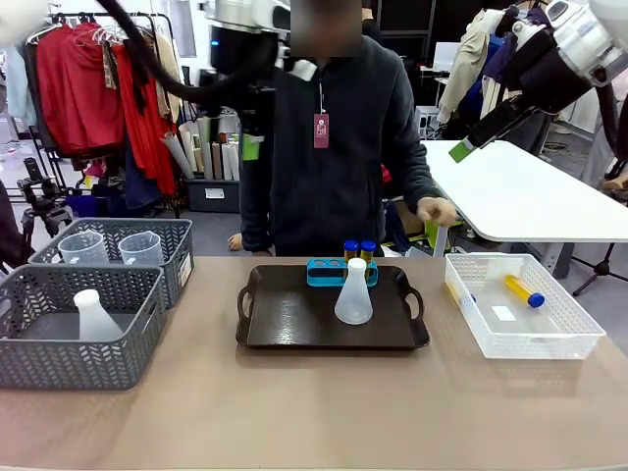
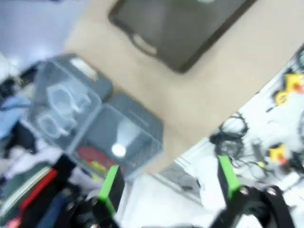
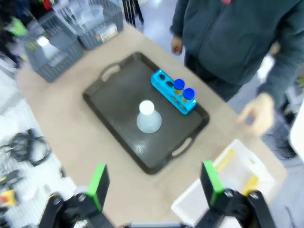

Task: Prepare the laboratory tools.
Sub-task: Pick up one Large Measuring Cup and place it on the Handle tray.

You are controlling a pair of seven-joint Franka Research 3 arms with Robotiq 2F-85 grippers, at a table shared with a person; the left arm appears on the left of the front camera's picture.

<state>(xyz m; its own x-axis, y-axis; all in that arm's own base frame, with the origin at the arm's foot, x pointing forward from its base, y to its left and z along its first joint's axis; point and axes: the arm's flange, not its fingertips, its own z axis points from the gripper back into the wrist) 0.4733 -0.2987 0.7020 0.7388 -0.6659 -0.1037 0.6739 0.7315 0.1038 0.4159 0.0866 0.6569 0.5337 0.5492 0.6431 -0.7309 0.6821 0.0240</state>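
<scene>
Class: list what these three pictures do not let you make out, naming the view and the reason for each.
- Beakers: scale marks too small in front view, blurred in left wrist view.
- Left flask: base hidden behind grey basket wall, front view.
- Hand: motion-blurred, front and right wrist views; whether it holds anything is unclear.
- Tray: cut off by top edge, left wrist view.

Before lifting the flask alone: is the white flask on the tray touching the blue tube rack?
Apart. The right wrist view, looking down, shows a strip of bare black tray between the flask and the rack.
</scene>
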